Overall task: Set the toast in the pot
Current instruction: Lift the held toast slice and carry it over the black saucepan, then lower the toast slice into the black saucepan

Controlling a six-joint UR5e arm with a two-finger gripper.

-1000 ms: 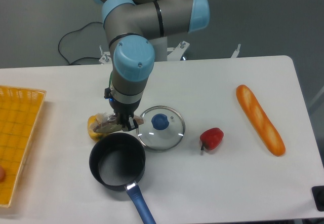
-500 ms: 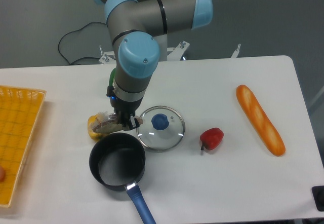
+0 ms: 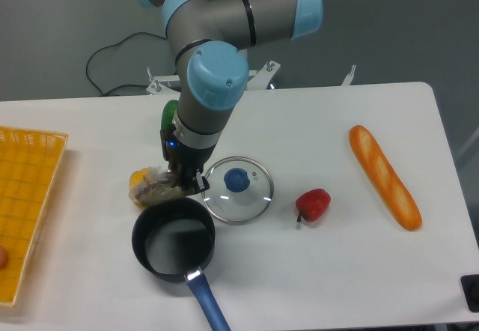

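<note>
Toast (image 3: 156, 190) pinched in gripper (image 3: 182, 185) at pot (image 3: 174, 238) rim; lid (image 3: 239, 189) beside.

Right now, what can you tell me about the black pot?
The pot is small, round and black, with a grey inside that looks empty. A straight blue handle sticks out toward the front edge of the table. It stands upright on the white table, just left of the glass lid. The gripper holds the wrapped toast just beyond its far rim; nothing visibly touches the pot.
</note>
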